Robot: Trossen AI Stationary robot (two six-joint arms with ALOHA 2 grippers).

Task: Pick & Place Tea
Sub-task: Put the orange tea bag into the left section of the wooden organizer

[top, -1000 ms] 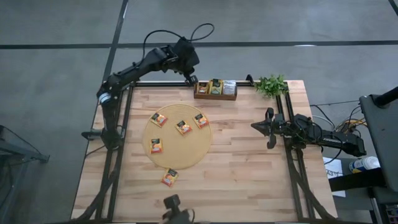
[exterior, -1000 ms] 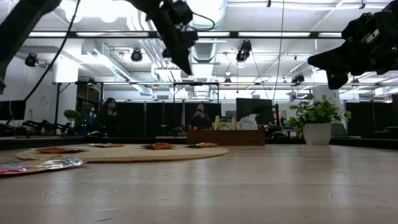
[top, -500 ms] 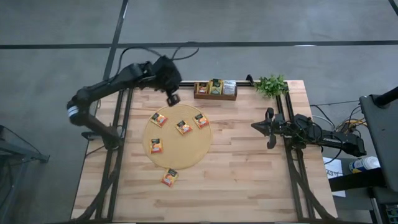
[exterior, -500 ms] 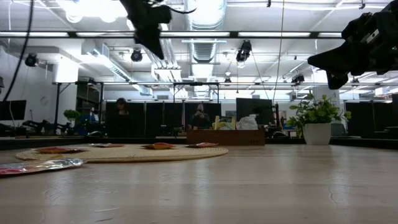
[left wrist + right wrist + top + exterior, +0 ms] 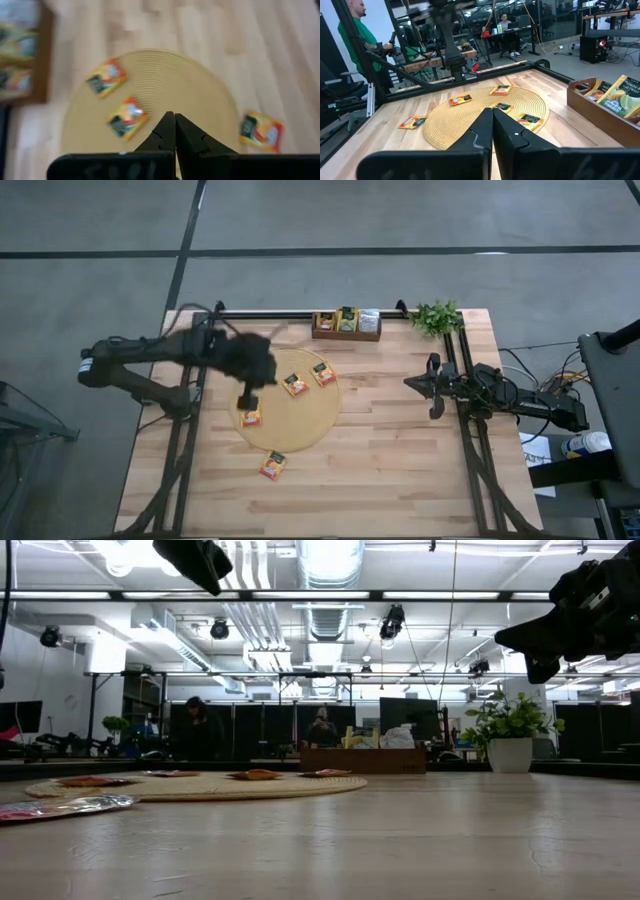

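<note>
**Left arm goes back to the mat for another tea sachet**

The step in hand looks like a reach for the next pick. The left gripper hangs over the left part of the big round tan woven mat, with its two dark fingers pressed together and nothing between them, as the left wrist view shows. Just under it in the high view lies a small flat orange square tea sachet. Two more orange sachets, the middle one and the one nearer the tray, rest on the mat, and a fourth sachet lies on the pale wooden table, just off the mat edge. The brown wooden three-compartment tray at the far edge of the table already holds some sachets.

For the next move, I judge that the fingers must first open, then come down around one sachet. The sachets are thin and flat, so the grip has to be low and exact.

The right gripper waits closed and empty near the right edge of the table, below the small green potted plant.

Against one second ago, the left arm has swung from the tray down to the mat. A sachet at the upper left of the mat no longer shows; the arm probably covers it. The other sachets and the right arm have not moved
</note>
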